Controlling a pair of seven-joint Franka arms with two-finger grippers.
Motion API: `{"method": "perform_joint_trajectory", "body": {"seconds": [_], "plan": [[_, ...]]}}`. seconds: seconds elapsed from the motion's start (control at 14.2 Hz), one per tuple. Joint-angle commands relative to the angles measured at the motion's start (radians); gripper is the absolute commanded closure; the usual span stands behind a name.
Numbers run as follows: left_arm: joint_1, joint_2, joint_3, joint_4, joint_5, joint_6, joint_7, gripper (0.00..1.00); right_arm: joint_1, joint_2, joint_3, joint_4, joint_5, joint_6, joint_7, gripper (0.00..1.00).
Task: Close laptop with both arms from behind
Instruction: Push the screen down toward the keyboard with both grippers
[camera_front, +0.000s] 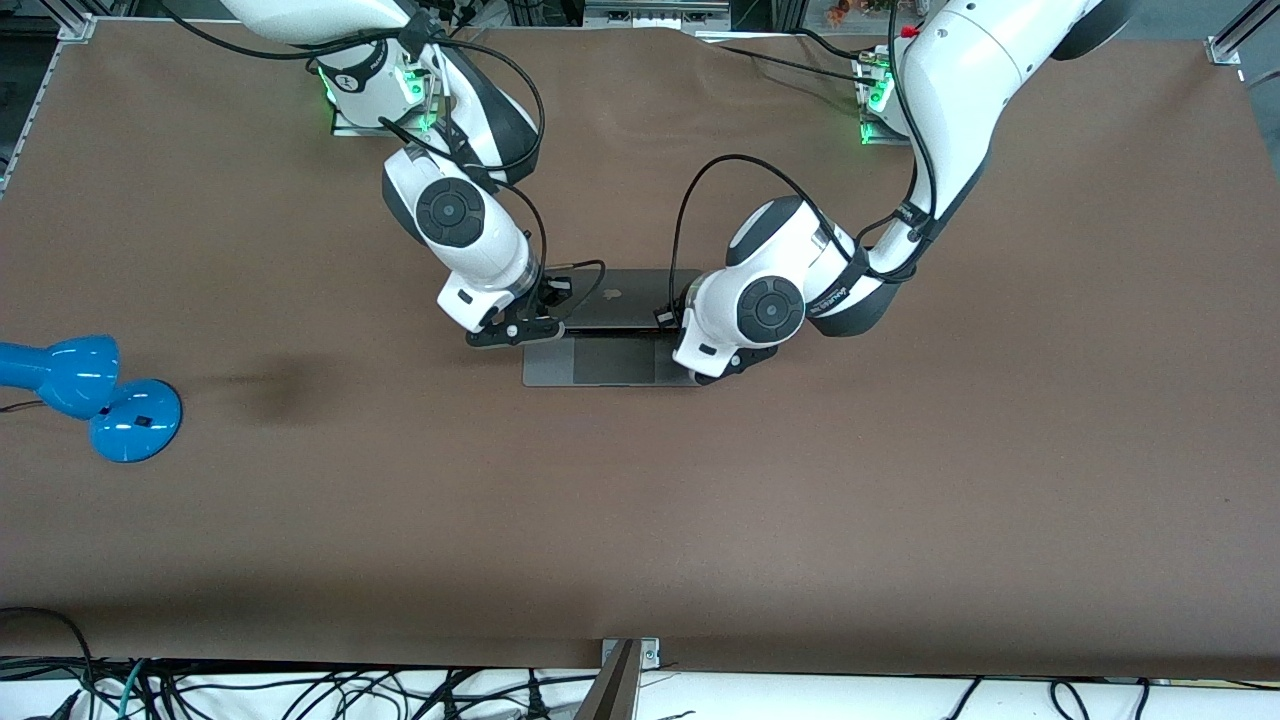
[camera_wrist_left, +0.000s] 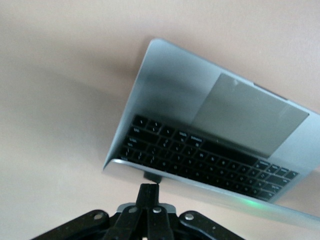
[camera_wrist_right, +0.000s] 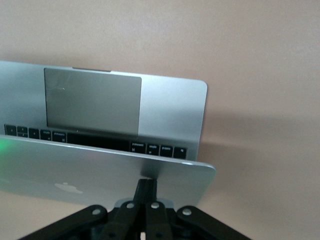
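laptop (camera_front: 610, 330) half-open, both closed end effectors touching its lid, left (camera_wrist_left: 149, 192), right (camera_wrist_right: 146, 186)

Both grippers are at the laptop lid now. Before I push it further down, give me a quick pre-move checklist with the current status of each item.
1. Left gripper against the lid's edge: ok, shut fingers touch the laptop lid near one corner.
2. Right gripper against the lid: ok, shut fingers press its back near the other corner, beside the logo.
3. Lid partly lowered, not shut: ok, keyboard and trackpad still show under it in both wrist views.
4. Nothing lying on the keyboard or trackpad: ok on the part in view; the rest cannot tell.
5. Both grippers level along the lid: cannot tell.
6. Blue lamp away from the laptop: ok, it stands at the right arm's end of the table.
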Motion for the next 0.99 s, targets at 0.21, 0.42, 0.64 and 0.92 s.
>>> {"method": "perform_joint_trajectory", "body": {"seconds": [0.21, 0.42, 0.64, 0.92], "plan": [[-0.011, 0.072, 0.004, 0.056, 0.070, 0.048, -0.012, 1.00, -0.004, 0.096, -0.008, 0.098, -0.069, 0.008, 0.001, 1.00], [-0.011, 0.100, 0.009, 0.081, 0.086, 0.056, -0.012, 1.00, -0.004, 0.130, -0.013, 0.124, -0.076, 0.010, 0.004, 1.00], [-0.019, 0.126, 0.014, 0.101, 0.101, 0.057, -0.013, 1.00, -0.004, 0.150, -0.016, 0.124, -0.090, 0.034, 0.004, 1.00], [-0.022, 0.145, 0.017, 0.110, 0.119, 0.059, -0.015, 1.00, -0.004, 0.184, -0.022, 0.143, -0.105, 0.050, 0.004, 1.00]]}}
